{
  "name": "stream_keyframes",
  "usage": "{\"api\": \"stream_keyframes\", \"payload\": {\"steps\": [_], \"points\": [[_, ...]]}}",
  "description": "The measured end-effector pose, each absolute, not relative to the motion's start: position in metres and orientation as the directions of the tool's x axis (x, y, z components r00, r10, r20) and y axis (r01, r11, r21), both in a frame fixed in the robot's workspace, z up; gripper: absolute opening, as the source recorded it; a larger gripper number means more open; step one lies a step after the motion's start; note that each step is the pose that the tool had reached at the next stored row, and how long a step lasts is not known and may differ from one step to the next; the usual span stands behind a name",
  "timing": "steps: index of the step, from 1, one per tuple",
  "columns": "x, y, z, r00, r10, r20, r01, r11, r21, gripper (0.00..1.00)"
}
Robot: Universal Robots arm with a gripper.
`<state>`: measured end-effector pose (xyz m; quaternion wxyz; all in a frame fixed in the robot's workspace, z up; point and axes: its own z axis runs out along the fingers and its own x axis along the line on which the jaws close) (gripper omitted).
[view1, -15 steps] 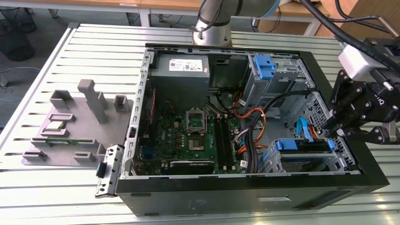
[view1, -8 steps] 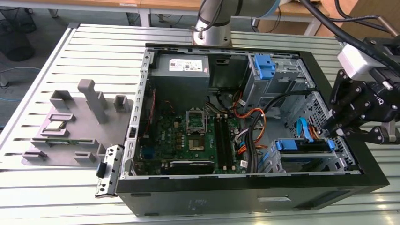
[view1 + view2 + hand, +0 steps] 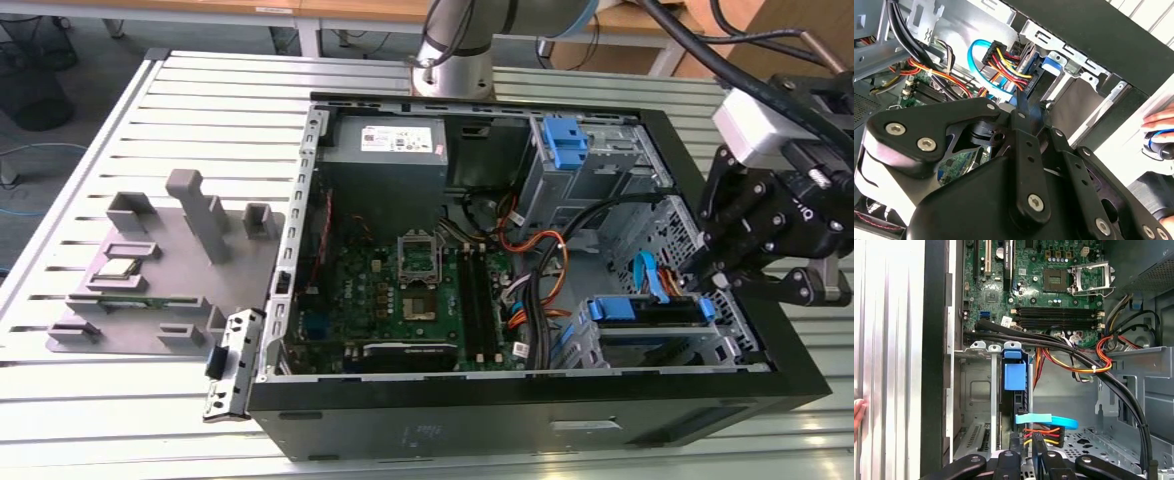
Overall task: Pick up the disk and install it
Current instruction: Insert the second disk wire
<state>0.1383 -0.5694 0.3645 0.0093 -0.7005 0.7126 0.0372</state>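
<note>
We found the black multi-link gripper (image 3: 747,275) lowered over the right-hand end of the open case in the exterior view, at the drive cage. In both wrist views its fingers (image 3: 1021,107) came together in a narrow point just beside the rear edge of the disk; whether they pinched anything we could not tell.

The disk (image 3: 1015,390), a flat drive standing on edge in blue plastic rails, sat in the grey metal drive cage (image 3: 976,390). In the exterior view its blue rail (image 3: 650,310) showed at the near right corner of the case. A light-blue flat data cable (image 3: 1046,419) and a bundle of red, yellow and black power wires (image 3: 1043,432) were plugged into its rear end, right beside the fingertips.

Farther left lay the green motherboard (image 3: 400,300) with its bare processor socket (image 3: 418,255). The black tower computer case (image 3: 534,420) lay on its side on the slatted aluminium table (image 3: 240,110). A grey plastic fixture tray (image 3: 147,270) stood on the table to the case's left. A person's hand (image 3: 1161,132) rested beside the case in the second wrist view.
</note>
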Motion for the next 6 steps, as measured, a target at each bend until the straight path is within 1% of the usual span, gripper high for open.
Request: {"api": "stream_keyframes", "payload": {"steps": [6], "points": [[0.1383,-0.5694,0.3655,-0.018,-0.998,-0.065,-0.999,0.016,0.04,0.24]]}}
